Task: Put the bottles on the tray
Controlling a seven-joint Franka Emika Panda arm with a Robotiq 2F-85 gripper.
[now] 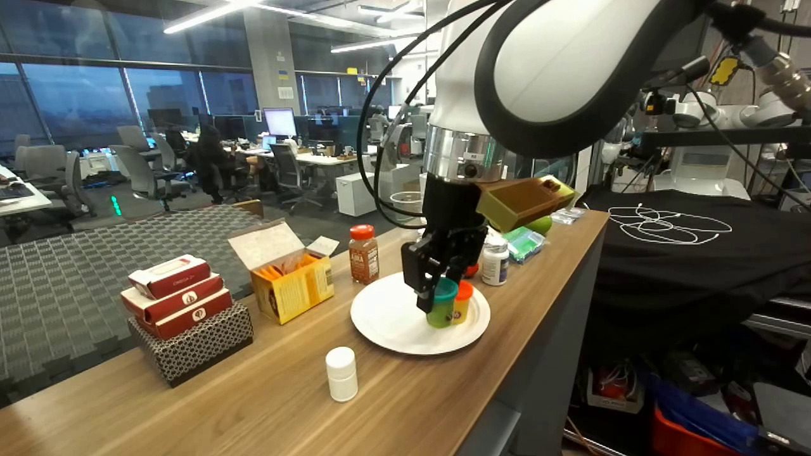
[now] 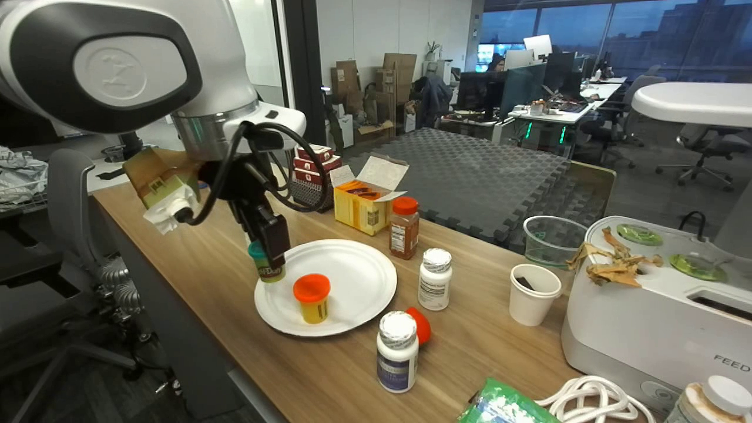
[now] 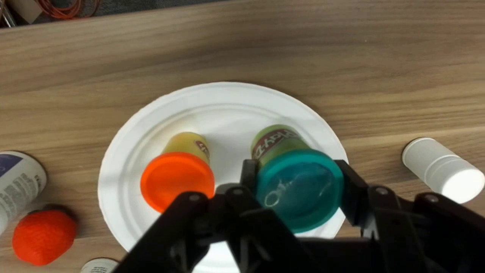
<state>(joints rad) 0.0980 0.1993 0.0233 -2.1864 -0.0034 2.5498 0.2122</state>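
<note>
the claw is clamped on the green tub, a finger to each side of its teal lid. i see the tub over the plate, toward its edge, but whether its base touches the plate i cannot tell. the orange tub stands upright on the plate, near the green one and apart from it. more bottles stand on the counter: the small white bottle near the rim on one side of the plate, and across from it the purple-label bottle, with a round red thing just beside it. the grey-label bottle is near those two, and the brown jar, red-capped, stands between it and the yellow box. that box is open, flaps up, orange packets showing inside. past it, three red-and-white cartons lie stacked on a patterned box. in an exterior view, a white cup stands near a clear bowl.
</note>
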